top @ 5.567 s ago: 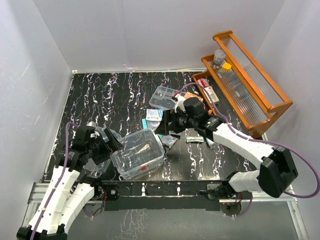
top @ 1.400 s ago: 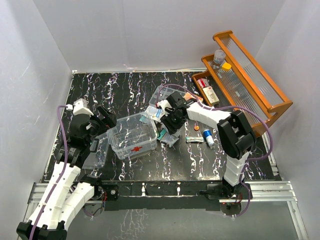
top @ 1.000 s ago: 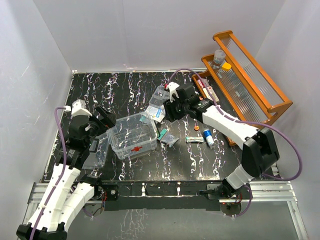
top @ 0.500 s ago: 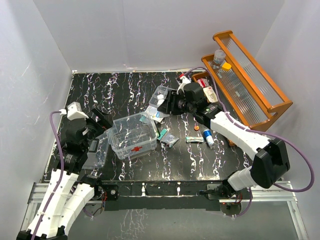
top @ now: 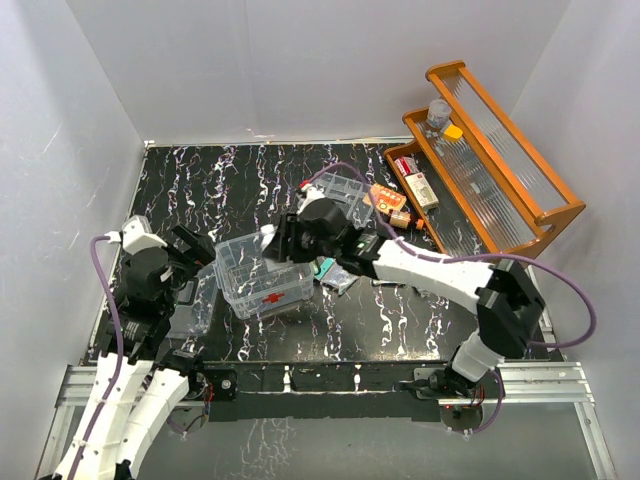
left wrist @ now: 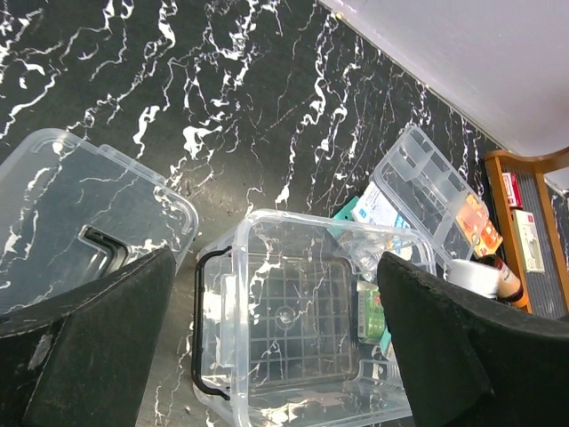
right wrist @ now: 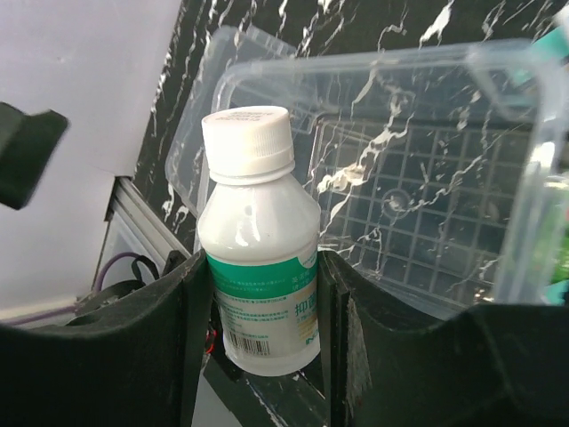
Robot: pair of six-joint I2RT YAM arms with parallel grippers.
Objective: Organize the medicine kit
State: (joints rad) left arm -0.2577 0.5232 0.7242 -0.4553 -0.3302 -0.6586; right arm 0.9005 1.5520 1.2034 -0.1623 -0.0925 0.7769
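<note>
The clear rectangular plastic medicine kit [top: 262,280] stands upright and open on the black white-veined table [top: 230,190], left of centre and towards the near edge. A small red mark [top: 272,298] is shown on its near wall. Its clear lid with a black handle [left wrist: 84,227] lies flat on the table just beside the kit, on its left.

The right gripper [right wrist: 262,294] is held above the far rim of the kit. Its 2 jaws are clamped on a white plastic bottle with a white screw cap and a green-edged label [right wrist: 258,240], gripped at the label with the cap pointing away from the wrist.

The left gripper [left wrist: 276,258] hangs over the kit's left end and the lid. Its jaws are spread wide apart and nothing is held between them.

A clear compartmented plastic tray [left wrist: 427,191] lies tilted just beyond the kit, among small packets. An orange-brown wooden tiered rack [top: 500,170] stands at the table's far right.
</note>
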